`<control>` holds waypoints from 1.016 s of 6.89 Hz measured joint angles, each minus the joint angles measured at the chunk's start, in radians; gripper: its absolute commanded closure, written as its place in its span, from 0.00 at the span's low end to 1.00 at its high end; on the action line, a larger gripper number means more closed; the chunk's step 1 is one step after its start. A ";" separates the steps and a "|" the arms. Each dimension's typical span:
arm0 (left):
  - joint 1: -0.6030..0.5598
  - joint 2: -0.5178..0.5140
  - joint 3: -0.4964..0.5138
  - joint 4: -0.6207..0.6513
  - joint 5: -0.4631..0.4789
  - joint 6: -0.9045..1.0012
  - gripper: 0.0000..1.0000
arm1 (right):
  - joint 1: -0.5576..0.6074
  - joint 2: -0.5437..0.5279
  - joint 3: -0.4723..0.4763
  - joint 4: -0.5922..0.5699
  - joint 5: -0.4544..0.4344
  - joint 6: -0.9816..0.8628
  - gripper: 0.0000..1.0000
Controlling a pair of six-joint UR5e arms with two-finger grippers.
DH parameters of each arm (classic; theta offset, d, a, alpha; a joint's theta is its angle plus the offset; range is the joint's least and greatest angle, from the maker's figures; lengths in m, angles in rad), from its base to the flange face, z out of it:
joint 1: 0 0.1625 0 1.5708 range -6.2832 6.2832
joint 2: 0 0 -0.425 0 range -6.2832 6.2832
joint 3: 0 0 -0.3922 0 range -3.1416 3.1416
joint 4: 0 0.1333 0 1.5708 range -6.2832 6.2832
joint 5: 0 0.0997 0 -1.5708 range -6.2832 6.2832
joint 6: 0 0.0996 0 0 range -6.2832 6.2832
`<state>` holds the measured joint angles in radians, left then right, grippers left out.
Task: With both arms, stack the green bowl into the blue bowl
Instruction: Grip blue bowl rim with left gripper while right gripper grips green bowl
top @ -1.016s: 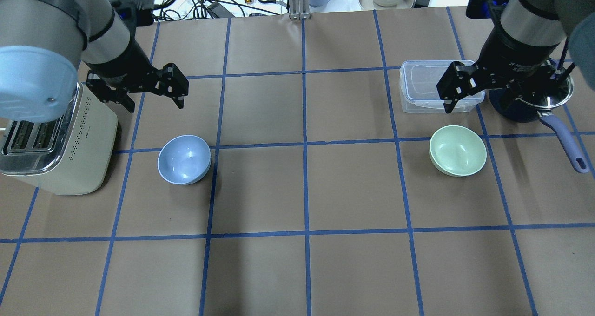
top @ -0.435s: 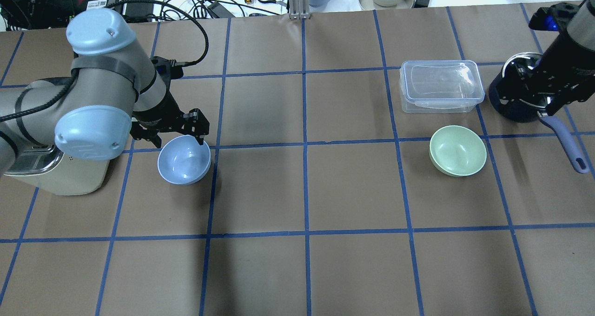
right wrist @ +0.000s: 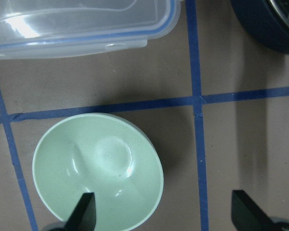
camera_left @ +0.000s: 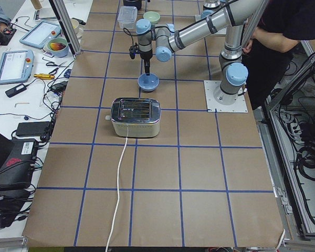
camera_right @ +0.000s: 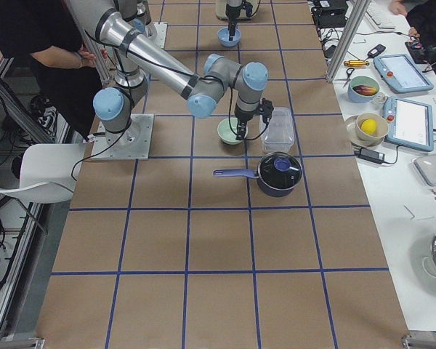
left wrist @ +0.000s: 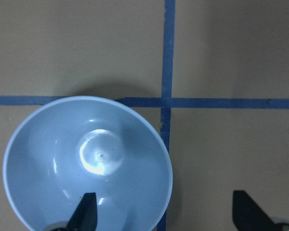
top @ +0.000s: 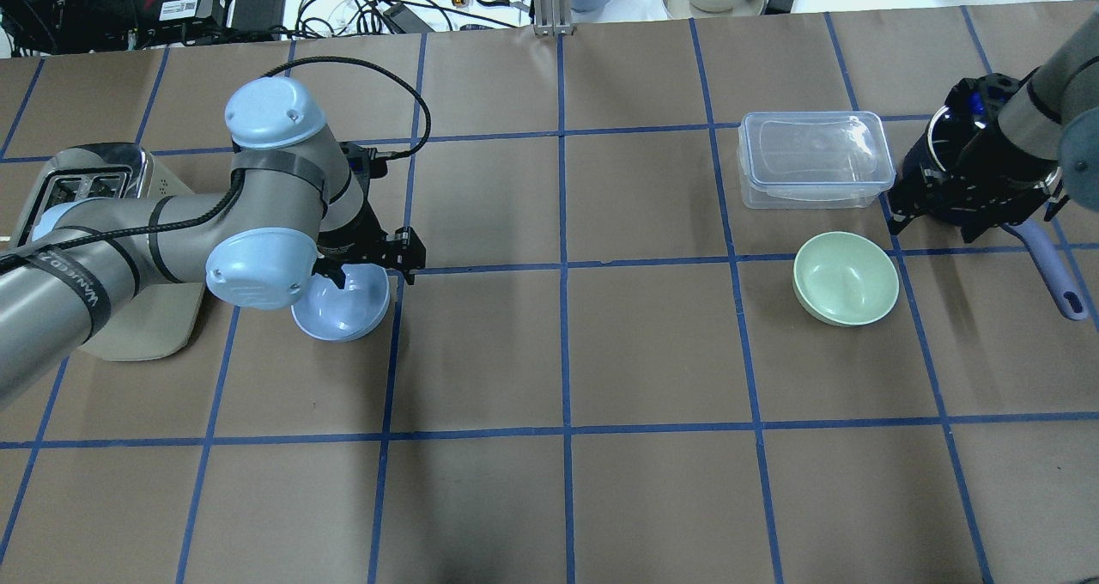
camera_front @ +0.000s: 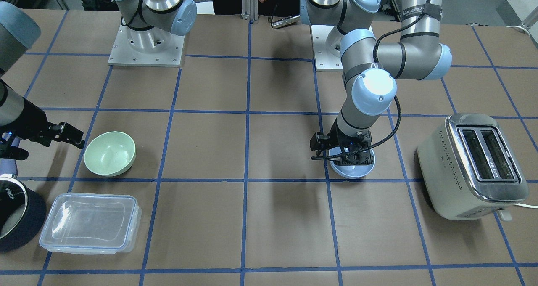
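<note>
The pale blue bowl (top: pixel 348 309) sits upright left of centre, also seen in the front view (camera_front: pixel 352 169). My left gripper (top: pixel 374 275) is open and is above its rim. In the left wrist view one finger (left wrist: pixel 85 212) is over the bowl's (left wrist: pixel 86 159) inside and the other is outside over the table. The mint-green bowl (top: pixel 846 277) sits upright at the right. My right gripper (top: pixel 938 222) is open just behind and to the right of it. In the right wrist view one finger (right wrist: pixel 85 211) is over the green bowl (right wrist: pixel 98 168), the other past its rim.
A cream toaster (camera_front: pixel 473 164) stands close beside the blue bowl, under my left arm. A clear lidded container (top: pixel 811 167) lies just behind the green bowl. A dark blue saucepan (camera_front: pixel 17 218) with a long handle (top: pixel 1052 275) stands by my right gripper.
My left arm moved almost straight down, bringing its gripper closer above the blue bowl's rim. My right gripper left the clear container, swung out over the saucepan and came back toward the green bowl.
</note>
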<state>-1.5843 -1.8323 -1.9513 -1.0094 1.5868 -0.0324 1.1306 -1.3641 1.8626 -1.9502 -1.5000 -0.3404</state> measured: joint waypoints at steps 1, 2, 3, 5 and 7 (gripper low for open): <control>-0.010 -0.029 -0.001 0.009 0.011 -0.004 0.99 | 0.000 0.034 0.029 -0.060 0.002 -0.002 0.03; -0.015 -0.050 -0.001 0.012 0.033 -0.007 1.00 | 0.000 0.066 0.047 -0.106 0.004 -0.001 0.22; -0.017 -0.061 0.000 0.012 0.049 -0.008 1.00 | 0.000 0.087 0.059 -0.123 0.005 -0.001 0.42; -0.020 -0.065 0.012 0.019 0.053 -0.048 1.00 | 0.000 0.100 0.098 -0.133 0.004 -0.005 1.00; -0.066 -0.061 0.101 -0.013 0.049 -0.112 1.00 | 0.000 0.096 0.108 -0.135 0.003 -0.014 1.00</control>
<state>-1.6503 -1.8929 -1.8501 -1.0223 1.6361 -0.1448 1.1309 -1.2680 1.9702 -2.0851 -1.4967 -0.3543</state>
